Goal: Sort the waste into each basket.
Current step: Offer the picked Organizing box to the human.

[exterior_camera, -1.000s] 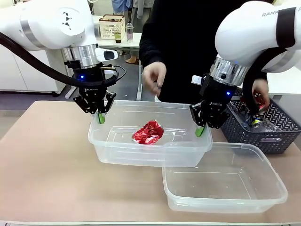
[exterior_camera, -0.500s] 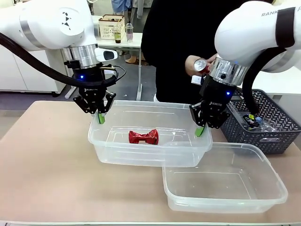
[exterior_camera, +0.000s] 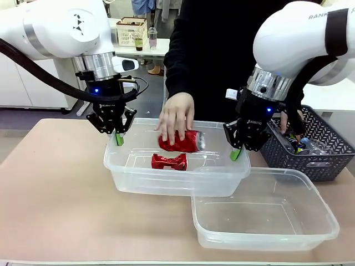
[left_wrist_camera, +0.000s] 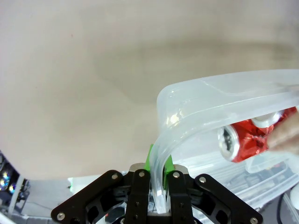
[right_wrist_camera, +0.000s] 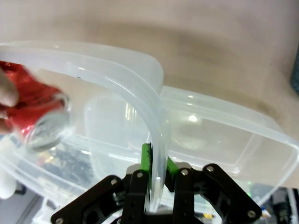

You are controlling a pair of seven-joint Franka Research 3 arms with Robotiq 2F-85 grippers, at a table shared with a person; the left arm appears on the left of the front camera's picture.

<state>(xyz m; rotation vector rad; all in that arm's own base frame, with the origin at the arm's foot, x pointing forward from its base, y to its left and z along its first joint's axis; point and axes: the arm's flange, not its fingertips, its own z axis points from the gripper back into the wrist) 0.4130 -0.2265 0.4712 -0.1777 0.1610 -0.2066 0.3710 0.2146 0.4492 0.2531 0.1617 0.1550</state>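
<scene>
- Tan tabletop (exterior_camera: 55, 194); left gripper (exterior_camera: 118, 137) and right gripper (exterior_camera: 237, 152) each clamp clear rectangular plastic tub (exterior_camera: 166, 187) by its rim, frame centre
- Person's hand (exterior_camera: 176, 117) holds red metal can (exterior_camera: 189, 143) over crushed red can (exterior_camera: 169, 161) inside; next, likely: keep tub steady

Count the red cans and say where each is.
2: a crushed can on the far tub's floor, a second can under the person's hand. The dark basket may hide more.
</scene>
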